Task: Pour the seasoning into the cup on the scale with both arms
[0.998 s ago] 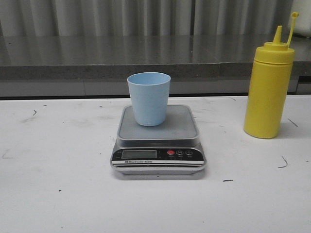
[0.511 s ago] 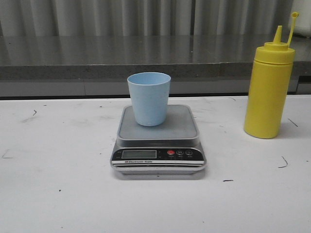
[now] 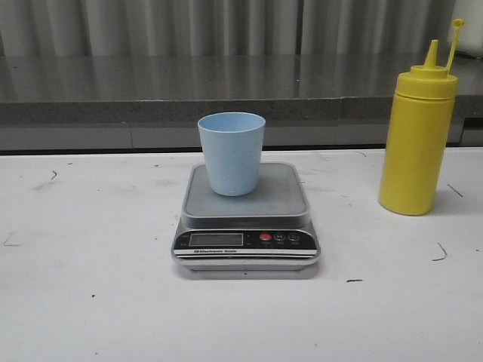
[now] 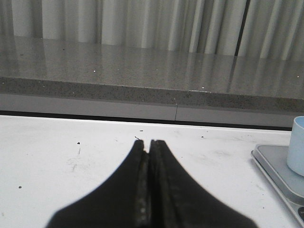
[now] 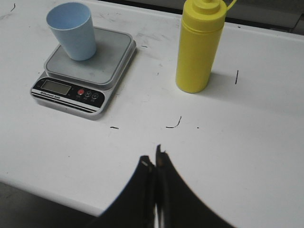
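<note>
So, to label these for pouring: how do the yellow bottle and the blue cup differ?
The seasoning bottle is yellow, taller, with a nozzle top; the cup is pale blue, shorter, open-topped. The cup stands on the scale; the bottle stands on the table. Both stand upright, ungrasped.

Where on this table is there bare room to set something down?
Widest free patch: the table left of the scale. Also bare: the front strip before the scale, and the gap between scale and yellow bottle. The scale platform is taken by the cup; the right edge is tight beside the bottle.
</note>
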You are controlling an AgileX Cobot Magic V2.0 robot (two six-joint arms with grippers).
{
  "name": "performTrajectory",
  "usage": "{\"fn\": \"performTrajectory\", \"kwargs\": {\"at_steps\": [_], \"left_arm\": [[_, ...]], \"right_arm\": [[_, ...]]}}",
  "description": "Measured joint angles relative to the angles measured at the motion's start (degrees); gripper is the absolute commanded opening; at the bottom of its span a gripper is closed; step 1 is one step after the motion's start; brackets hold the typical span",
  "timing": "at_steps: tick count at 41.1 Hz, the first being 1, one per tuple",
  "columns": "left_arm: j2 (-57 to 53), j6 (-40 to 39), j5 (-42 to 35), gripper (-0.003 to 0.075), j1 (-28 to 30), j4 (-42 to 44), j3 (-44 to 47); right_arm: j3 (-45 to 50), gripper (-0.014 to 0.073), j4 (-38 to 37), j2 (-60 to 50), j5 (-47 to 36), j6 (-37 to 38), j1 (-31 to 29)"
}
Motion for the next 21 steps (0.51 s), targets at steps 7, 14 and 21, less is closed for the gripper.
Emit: {"fn": "performTrajectory", "kwargs": {"at_steps": [7,14,21], "left_arm": [[0.0,0.0,0.0,-0.0020,0.0,0.0,0.0],[0.0,0.0,-0.1,-0.0020,0.0,0.0,0.0],[0.0,0.0,-0.1,-0.0020,0.0,0.0,0.0]], "right_arm": [[1.9,-0.0062,-1.5,-1.9,-1.4,-0.1,-0.8],[11.6,-0.0062,-0.5,-9.1,-13.8,-4.7,-6.5],[25.6,-0.0067,0.5,-16.9,-29.2,-6.8,-12.5]]}}
